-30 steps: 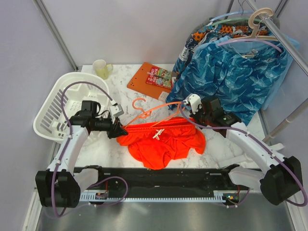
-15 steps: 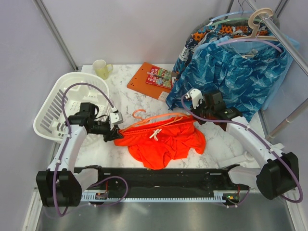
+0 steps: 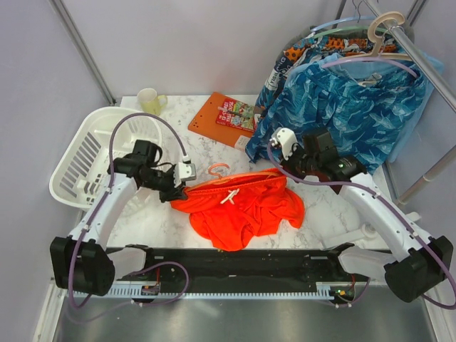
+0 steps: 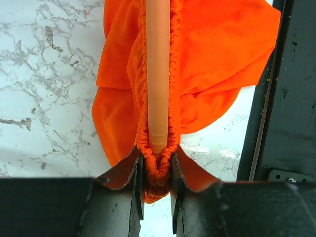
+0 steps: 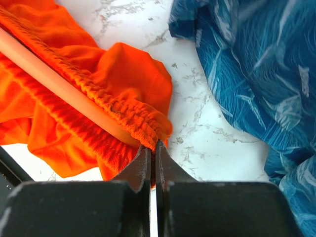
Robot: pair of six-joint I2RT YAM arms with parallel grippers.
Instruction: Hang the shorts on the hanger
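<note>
Left pincer (image 4: 157, 182) narrowly nips one end of the shorts' (image 4: 217, 64) waistband (image 4: 174, 74). The right pincer (image 5: 152, 163) is clamped on the other. Tension gently, so the hanger (image 4: 158, 74) ahead sits inside.

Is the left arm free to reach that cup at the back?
Probably not yet: its fingers pinch the shorts at the hanger's end, so it must let go before going for the cup.

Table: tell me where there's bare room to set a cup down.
Free: marble between mug and board at the back; the front-left strip between basket and shorts; the front-right corner beside the shorts. Crowded: back right, under the blue garments.
</note>
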